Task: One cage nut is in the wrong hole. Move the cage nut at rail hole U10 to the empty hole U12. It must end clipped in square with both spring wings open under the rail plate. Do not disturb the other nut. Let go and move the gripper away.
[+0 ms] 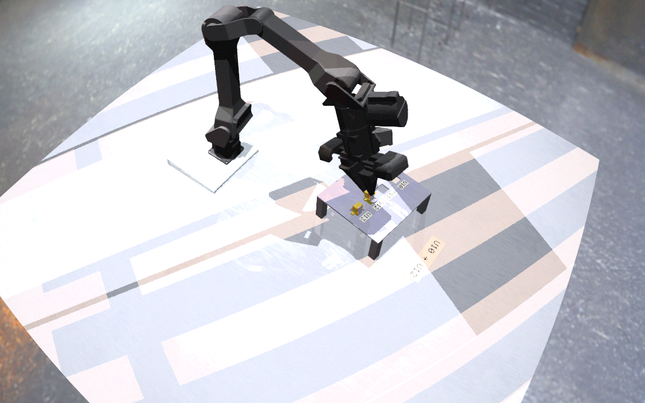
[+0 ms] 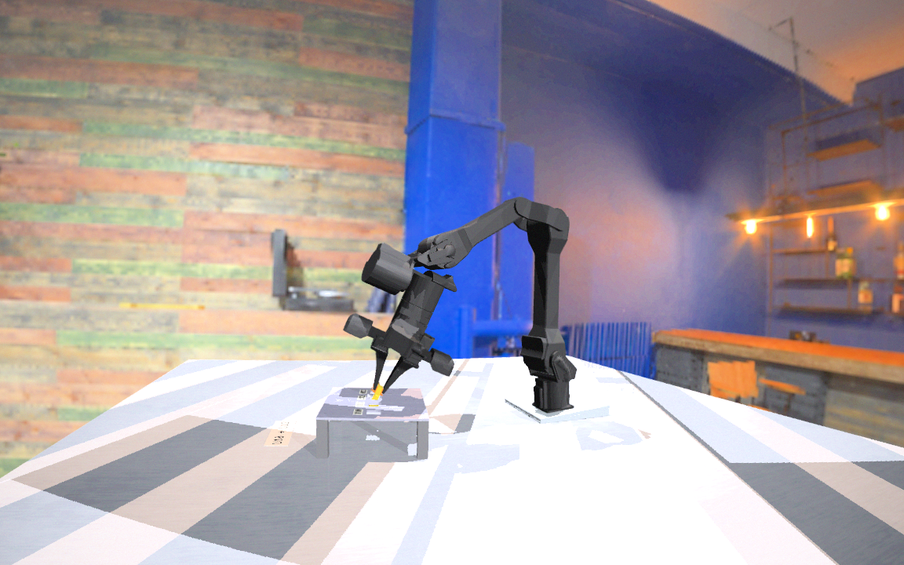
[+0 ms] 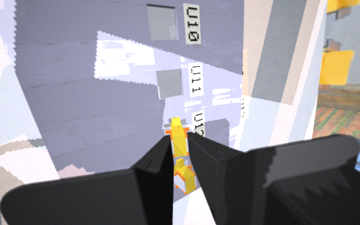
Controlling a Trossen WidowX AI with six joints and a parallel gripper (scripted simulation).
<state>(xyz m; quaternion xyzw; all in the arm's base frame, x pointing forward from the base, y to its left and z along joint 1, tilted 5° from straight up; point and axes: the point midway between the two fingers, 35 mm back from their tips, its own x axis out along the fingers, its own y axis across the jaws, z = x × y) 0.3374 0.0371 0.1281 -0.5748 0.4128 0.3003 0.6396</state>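
Observation:
My gripper (image 1: pixel 370 192) (image 2: pixel 380 389) (image 3: pixel 179 135) is shut on a yellow cage nut (image 1: pixel 366 197) (image 2: pixel 377 395) (image 3: pixel 179 144) with orange edges. The held nut is at hole U12, beside the U12 label (image 3: pixel 199 122); the fingers and nut hide most of that hole. I cannot tell how deep the nut sits or whether its wings are open below. The other yellow nut (image 1: pixel 356 208) (image 3: pixel 188 179) sits at U13, close beyond the held one in the wrist view. On the rail plate (image 1: pixel 332 192) (image 2: pixel 407 402) (image 3: pixel 83 125), holes U10 (image 3: pixel 162 24) and U11 (image 3: pixel 170 84) are empty.
The plate stands on short dark legs (image 1: pixel 374 249) (image 2: pixel 421 441). A paper label reading U10 → U12 (image 1: pixel 426 255) (image 2: pixel 278 434) lies on the table beside it. The arm's base stands on a pale slab (image 1: pixel 189 170) away from the plate.

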